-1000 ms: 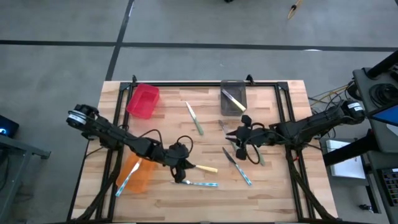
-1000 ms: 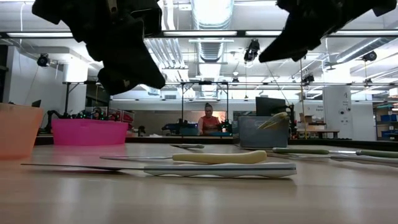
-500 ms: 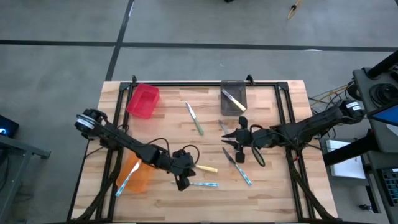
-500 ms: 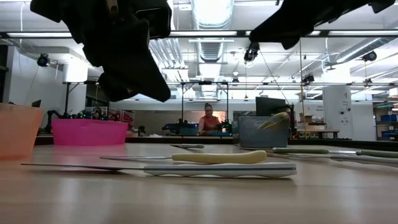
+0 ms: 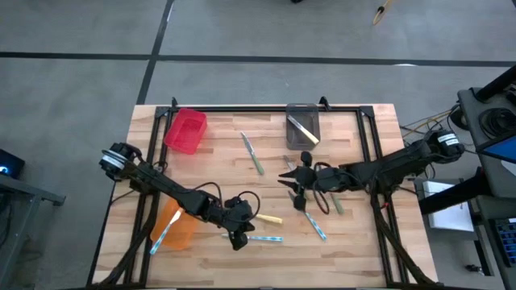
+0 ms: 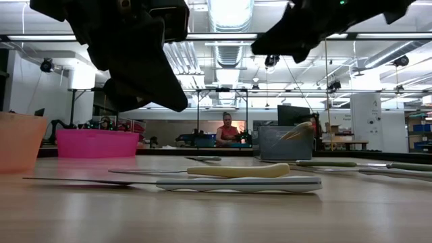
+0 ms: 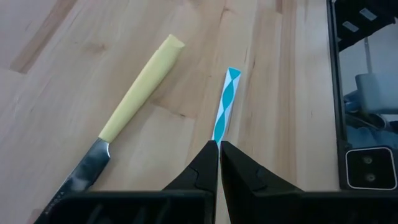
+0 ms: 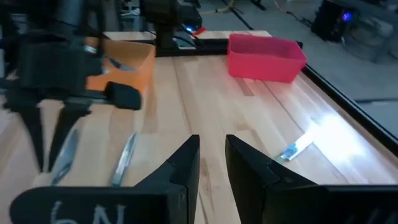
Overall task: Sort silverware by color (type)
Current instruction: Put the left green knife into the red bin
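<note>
**Knives scattered, bins at the edges**

While your left gripper (image 5: 237, 239) hovers, jaws pressed together, over the blue-handled knife (image 5: 264, 238) beside the yellow-handled knife (image 5: 268, 218), your right gripper (image 5: 288, 181) stretches mid-desk, jaws slightly spread, empty. Red bin (image 5: 185, 130), orange bin (image 5: 182, 228) and grey bin (image 5: 302, 126) ring the desk (image 5: 218, 169).

Even, bright overhead light falls on the tabletop (image 5: 210, 153) in the high view, with only faint, soft shadows. At table height, ceiling light strips (image 6: 229, 35) glare behind the arms, which read as black silhouettes, and the near wood is blurred. The right wrist view shows a white glare patch (image 8: 326, 134) on the wood, with soft focus on the left arm (image 8: 68, 68).
</note>
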Motion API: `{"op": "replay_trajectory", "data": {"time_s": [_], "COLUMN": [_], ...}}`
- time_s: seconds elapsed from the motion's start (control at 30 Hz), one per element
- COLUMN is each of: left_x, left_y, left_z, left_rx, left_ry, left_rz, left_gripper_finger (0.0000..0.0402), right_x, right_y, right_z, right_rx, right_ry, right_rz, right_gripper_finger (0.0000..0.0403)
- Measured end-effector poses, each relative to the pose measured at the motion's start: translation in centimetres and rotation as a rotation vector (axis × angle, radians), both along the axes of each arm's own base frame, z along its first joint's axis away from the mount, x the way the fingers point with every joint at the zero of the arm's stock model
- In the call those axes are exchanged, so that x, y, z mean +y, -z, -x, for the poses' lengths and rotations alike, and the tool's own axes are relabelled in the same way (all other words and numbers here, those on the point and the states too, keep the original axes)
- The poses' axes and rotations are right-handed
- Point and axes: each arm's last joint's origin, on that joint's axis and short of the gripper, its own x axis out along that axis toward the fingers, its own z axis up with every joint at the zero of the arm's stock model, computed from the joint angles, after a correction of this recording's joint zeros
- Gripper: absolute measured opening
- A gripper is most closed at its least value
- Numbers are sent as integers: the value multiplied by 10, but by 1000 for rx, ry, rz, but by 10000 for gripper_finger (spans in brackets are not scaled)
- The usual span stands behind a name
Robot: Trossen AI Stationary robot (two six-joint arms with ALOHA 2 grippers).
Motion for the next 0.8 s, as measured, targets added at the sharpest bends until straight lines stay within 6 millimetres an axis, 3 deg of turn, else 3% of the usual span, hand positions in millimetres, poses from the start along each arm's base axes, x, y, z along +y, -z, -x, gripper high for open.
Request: {"op": "replay_trajectory", "data": {"time_s": [0.5, 0.8], "left_x": [3, 12], "left_y": [3, -26], "left_z": [15, 40], "left_rx": [136, 137], "left_ry": [10, 12], "left_rz": [-77, -222], "left_gripper_finger": [0, 0], "right_x": [-47, -64], "right_y": [-6, -15], "right_z": [-59, -95], "right_rx": [370, 470], "right_ry": [262, 321], "right_rz": [-113, -111], "right_gripper_finger": [68, 68]}}
